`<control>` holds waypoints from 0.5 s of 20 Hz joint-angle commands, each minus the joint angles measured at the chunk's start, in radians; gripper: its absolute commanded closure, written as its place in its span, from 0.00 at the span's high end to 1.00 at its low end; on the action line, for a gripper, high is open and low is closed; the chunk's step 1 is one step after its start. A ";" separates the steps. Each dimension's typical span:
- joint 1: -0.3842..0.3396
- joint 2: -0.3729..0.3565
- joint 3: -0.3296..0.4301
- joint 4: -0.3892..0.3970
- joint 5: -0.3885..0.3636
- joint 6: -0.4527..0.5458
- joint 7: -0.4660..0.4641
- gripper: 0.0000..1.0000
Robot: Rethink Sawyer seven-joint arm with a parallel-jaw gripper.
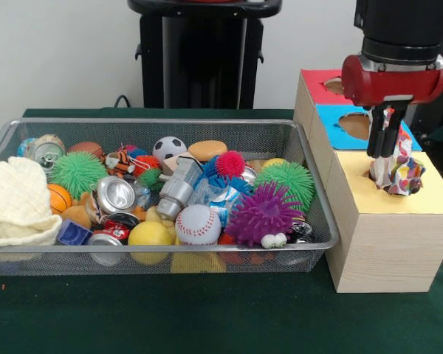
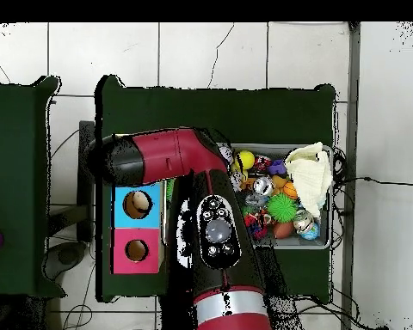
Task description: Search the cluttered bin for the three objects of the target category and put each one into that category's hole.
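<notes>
Right now the gripper (image 1: 385, 151) hangs over the yellow section (image 1: 435, 193) of the wooden sorting box (image 1: 387, 254), its fingers (image 1: 376, 140) closed narrowly on a crumpled, multicoloured wrapper (image 1: 399, 175). The wrapper sits at the mouth of the yellow hole, partly bunched above the rim; how much of it is already inside cannot be told. The overhead view hides this spot under the arm (image 2: 214, 249) and shows only the blue hole (image 2: 137, 204) and the pink hole (image 2: 136, 251).

The main risk, as I judge it, is the wrapper failing to drop cleanly. Its crumpled folds spread wider than the fingers and lean toward 3 o'clock of the hole, so on release it may catch on the rim and stay perched on the yellow top. A light, crinkly piece may also cling to the fingers and be dragged back out when the arm lifts.

Over at 9 o'clock, the mesh bin (image 1: 321, 243) on the green tabletop (image 1: 207, 317) is packed with balls, crushed cans and a cream cloth (image 1: 16, 200); any remaining target pieces are likely half-buried, inviting a mistaken or multiple pick.
</notes>
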 commanded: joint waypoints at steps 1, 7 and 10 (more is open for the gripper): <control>0.015 0.033 -0.054 0.166 0.042 -0.074 0.274 0.00; 0.041 0.033 -0.080 0.176 0.085 -0.090 0.284 0.00; 0.059 0.027 -0.094 0.175 0.104 -0.083 0.287 0.00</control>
